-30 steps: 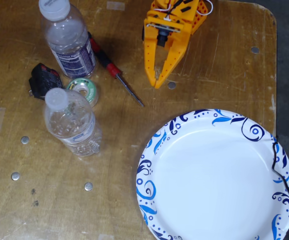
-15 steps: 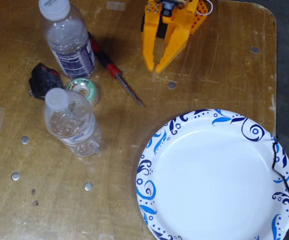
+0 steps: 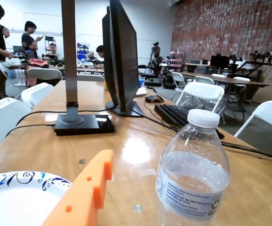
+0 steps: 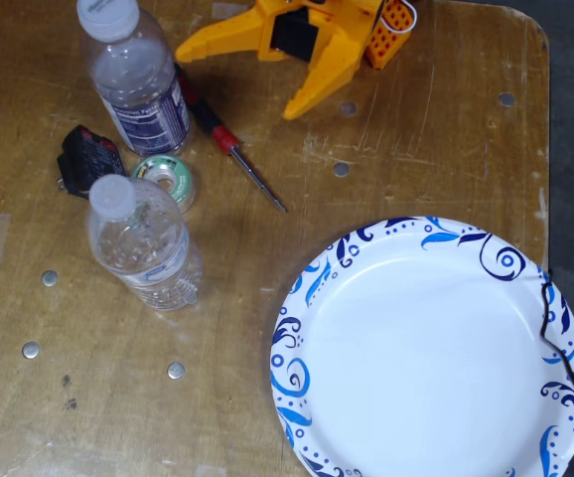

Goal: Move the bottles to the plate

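Pincer [image 4: 237, 78] spread wide, just right of dark-labelled bottle [image 4: 140, 84], apart

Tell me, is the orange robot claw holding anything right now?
No, nothing. The orange two-finger gripper is spread wide open over the wooden table, and both clear plastic bottles stand untouched, away from it.

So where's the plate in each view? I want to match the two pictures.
Wrist view: the plate sits in the lower-left corner, cut off by the frame, with only part of its swirled rim showing.
Fixed view: the plate fills the lower right of the table, empty.
Shared landmark: the orange gripper, jaws spread at top centre in the fixed view; in the wrist view one orange jaw rises just right of the plate.
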Robot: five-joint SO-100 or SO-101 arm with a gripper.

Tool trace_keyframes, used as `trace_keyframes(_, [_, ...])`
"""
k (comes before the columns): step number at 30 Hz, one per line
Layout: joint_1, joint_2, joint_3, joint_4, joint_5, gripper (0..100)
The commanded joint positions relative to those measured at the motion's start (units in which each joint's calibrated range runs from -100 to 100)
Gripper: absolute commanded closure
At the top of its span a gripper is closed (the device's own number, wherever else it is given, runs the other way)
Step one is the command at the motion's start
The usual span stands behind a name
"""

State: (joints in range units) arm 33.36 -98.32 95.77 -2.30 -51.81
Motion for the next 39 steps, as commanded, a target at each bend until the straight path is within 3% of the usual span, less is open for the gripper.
trace_keyframes(1, [-0.1, -0.33, -4.87, 3.6, -0.15, 58])
trace_keyframes(5, [-3.44, 2.79, -11.54, 8.04, -0.2, 58])
trace_keyframes(12, [-4.09, 25.47, -29.56, 7.61, -0.3, 58])
trace_keyframes(28, [8.09, 58.44, -37.4, -15.98, -2.49, 57])
trace_keyframes(39, [8.2, 69.82, -46.67, -17.28, -3.48, 57])
